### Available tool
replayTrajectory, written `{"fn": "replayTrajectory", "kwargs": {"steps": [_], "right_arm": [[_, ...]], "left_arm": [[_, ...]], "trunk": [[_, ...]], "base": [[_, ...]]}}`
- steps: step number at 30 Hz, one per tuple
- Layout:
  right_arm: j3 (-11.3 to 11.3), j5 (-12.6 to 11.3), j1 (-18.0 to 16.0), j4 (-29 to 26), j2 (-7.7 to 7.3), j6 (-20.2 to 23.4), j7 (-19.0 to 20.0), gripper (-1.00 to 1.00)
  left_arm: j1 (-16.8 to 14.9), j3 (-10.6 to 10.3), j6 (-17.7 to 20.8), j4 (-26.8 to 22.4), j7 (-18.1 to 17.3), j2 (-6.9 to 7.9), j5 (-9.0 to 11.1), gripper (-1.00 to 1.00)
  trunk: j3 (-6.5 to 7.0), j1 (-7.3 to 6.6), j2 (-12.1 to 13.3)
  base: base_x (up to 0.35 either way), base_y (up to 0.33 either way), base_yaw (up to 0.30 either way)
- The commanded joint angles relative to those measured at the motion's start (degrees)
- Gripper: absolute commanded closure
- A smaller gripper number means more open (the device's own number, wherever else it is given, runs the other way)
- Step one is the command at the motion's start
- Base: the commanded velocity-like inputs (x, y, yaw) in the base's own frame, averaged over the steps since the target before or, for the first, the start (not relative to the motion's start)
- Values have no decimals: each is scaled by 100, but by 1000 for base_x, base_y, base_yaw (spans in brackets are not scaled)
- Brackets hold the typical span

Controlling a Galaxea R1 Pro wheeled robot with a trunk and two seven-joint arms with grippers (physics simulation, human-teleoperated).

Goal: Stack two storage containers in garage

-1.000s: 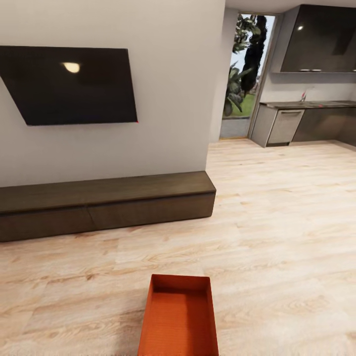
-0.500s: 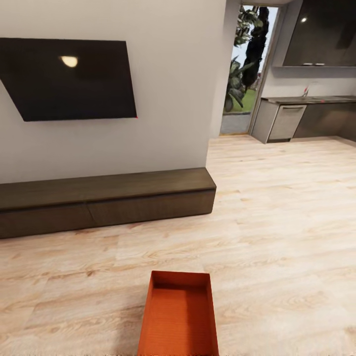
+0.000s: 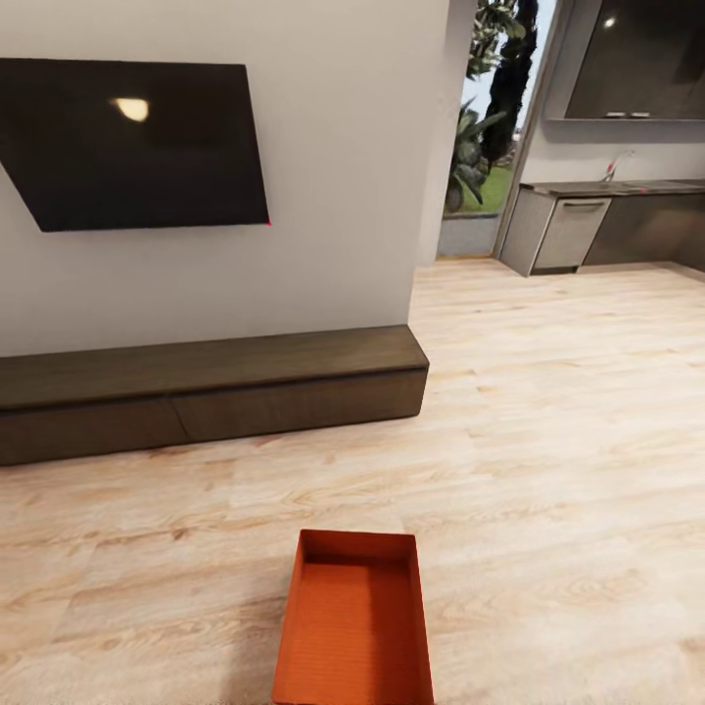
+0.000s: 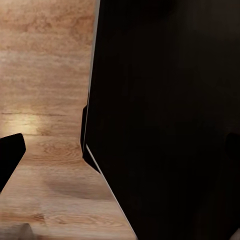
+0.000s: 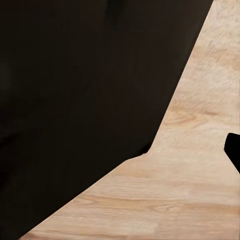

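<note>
I am in the living room, on light wood-plank flooring [image 3: 548, 421]. One orange-red storage container [image 3: 354, 622], open-topped and empty, is low in the head view, straight in front of me, with its long side pointing away. Its near end is cut off by the picture's edge. In the left wrist view one black fingertip [image 4: 10, 156] shows beside a large dark surface [image 4: 165, 120] over the wood planks. The right wrist view has a black fingertip [image 5: 234, 151] and a similar dark surface [image 5: 85, 90]. What holds the container is hidden. The garage is out of view.
A long dark wood bench [image 3: 206, 392] runs along the cream wall under a black TV [image 3: 137, 142] ahead on the left. To the right the planks run on past the wall's corner to a kitchen counter [image 3: 607, 220] and a glazed doorway [image 3: 485, 127].
The whole head view has shifted: the bench, TV and kitchen sit a little higher and closer, so the camera has moved. The container keeps almost the same place in front of me.
</note>
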Motion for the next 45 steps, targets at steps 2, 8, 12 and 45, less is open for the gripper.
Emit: {"fn": "replayTrajectory", "kwargs": {"steps": [2,8,12,45], "right_arm": [[48,-51,-5,15,5,-31,-7,-100],[48,-48,-5,18,8,-31,-7,-100],[48,-51,-5,20,12,-31,-7,-100],[48,-49,-5,20,14,-31,-7,-100]], "left_arm": [[-2,0,-16,4,-1,0,34,-100],[-2,0,-16,4,-2,0,31,-100],[-2,0,-16,4,0,0,33,-100],[-2,0,-16,4,0,0,33,-100]], "trunk": [[-23,0,-2],[-79,0,-2],[-116,0,-2],[-422,0,-2]], "base": [[0,0,0],[0,0,0],[0,0,0],[0,0,0]]}}
